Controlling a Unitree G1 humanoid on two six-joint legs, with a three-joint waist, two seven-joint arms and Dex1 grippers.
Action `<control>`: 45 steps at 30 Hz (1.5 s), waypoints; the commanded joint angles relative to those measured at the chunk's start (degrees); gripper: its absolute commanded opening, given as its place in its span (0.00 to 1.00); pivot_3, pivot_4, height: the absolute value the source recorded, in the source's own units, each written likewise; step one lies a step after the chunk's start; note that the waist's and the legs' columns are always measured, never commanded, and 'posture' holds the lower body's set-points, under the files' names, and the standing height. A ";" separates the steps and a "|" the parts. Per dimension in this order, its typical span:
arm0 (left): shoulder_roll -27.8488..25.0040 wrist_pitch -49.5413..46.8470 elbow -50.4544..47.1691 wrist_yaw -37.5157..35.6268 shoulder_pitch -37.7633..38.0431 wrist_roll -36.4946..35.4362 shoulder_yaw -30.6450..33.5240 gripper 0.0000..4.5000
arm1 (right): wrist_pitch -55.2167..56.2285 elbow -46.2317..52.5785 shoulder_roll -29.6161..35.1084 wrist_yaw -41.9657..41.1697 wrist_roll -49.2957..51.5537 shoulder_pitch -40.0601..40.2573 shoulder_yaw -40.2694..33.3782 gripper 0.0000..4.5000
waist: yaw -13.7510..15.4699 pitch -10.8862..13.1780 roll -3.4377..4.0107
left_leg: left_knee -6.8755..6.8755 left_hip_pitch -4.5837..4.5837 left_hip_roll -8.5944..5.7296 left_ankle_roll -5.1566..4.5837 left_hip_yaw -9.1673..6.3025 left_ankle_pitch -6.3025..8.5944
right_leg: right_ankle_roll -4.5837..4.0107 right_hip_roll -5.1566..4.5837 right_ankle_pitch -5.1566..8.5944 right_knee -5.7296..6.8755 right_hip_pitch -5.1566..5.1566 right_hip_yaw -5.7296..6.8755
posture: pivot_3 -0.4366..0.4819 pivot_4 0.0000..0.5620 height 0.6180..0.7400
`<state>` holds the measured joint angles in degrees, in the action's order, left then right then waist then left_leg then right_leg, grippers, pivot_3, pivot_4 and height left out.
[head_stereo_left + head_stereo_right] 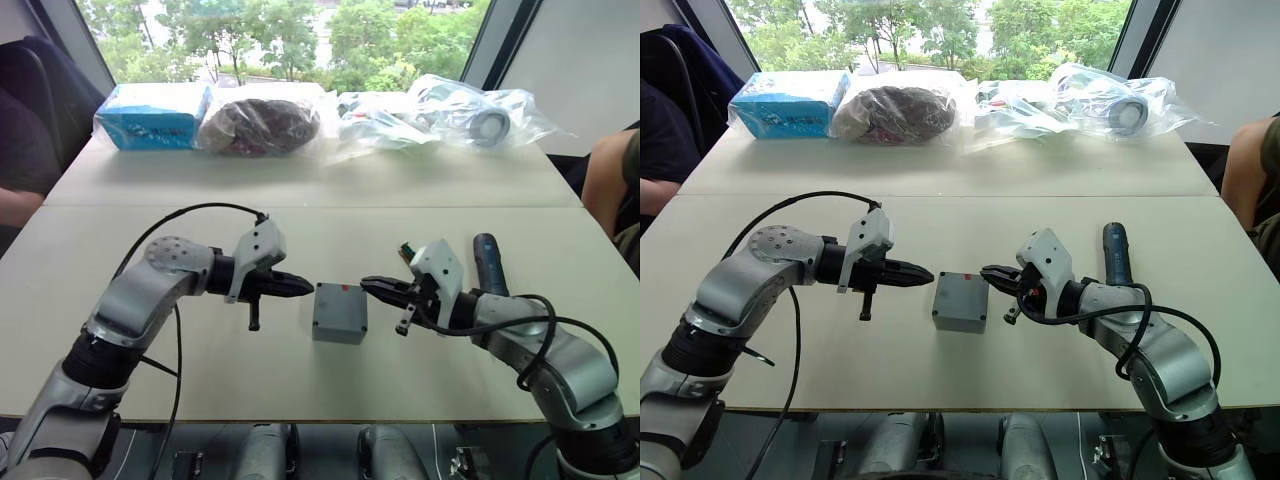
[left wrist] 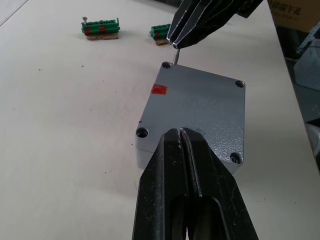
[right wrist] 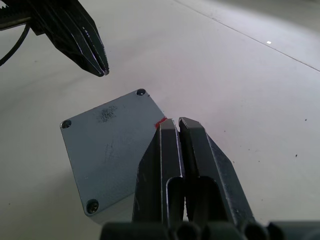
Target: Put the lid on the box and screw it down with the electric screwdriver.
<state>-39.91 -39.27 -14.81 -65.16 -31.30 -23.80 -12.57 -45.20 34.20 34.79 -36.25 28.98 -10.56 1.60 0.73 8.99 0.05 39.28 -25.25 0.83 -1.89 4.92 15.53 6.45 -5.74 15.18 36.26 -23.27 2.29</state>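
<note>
Near the front edge of the table (image 1: 300, 380) the box (image 1: 339, 318) sits with the lid (image 2: 200, 110) already on top, a red mark showing on it. The left gripper (image 1: 305, 287) hovers at its 9 o'clock and the right gripper (image 1: 368, 287) at its 3 o'clock, the left with fingers pressed together on nothing, the right holding a screw at a corner hole of the lid. The electric screwdriver (image 1: 489, 262) lies farther right, near 2 o'clock from the box, with bagged items (image 1: 260, 122) along the far edge at 12.

Box (image 3: 112, 150) corner hidden behind closed jaws
</note>
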 commanded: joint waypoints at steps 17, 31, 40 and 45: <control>0.09 0.87 -1.51 0.67 -0.37 -0.28 0.48 0.00 | 3.24 -1.94 0.58 -0.61 -3.12 -0.54 1.89 0.01 | 0.00 0.00 0.00 | 0.00 0.00 0.00 0.04 0.00 -0.02 | 0.00 0.00 0.00 0.00 0.00 0.00 | 0.48 0.27 1.00; 0.42 1.16 -1.24 0.99 -0.37 -0.40 0.70 0.00 | 2.92 -3.27 0.61 -0.34 -4.19 -1.85 1.55 0.45 | 0.00 0.00 0.00 | 0.00 0.00 0.00 0.04 0.00 -0.02 | 0.00 0.00 0.00 0.00 0.00 0.00 | 0.48 0.27 1.00; 2.38 1.43 2.49 1.14 -4.09 -2.96 4.28 0.00 | -3.69 -2.43 0.56 0.27 6.58 -4.65 -10.60 0.79 | 0.04 0.00 0.00 | 0.00 0.00 0.00 0.03 -0.01 -0.02 | 0.00 0.00 0.00 0.01 0.01 0.00 | 0.48 0.27 1.00; 3.34 0.56 1.87 -0.59 -8.66 -6.63 6.29 0.00 | -12.22 -6.88 6.52 2.81 12.02 -10.08 -21.68 0.79 | 0.07 0.00 0.00 | 0.02 -0.01 -0.01 0.04 0.01 -0.02 | 0.00 -0.01 0.00 0.01 0.01 -0.01 | 0.48 0.27 1.00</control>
<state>-36.58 -39.39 -11.23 -64.80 -38.84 -28.64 -7.82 -56.22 28.41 38.53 -34.18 39.99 -18.26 -14.71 0.80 8.99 0.04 39.29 -25.26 0.81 -1.85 4.92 15.51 6.45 -5.76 15.18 36.27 -23.25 2.29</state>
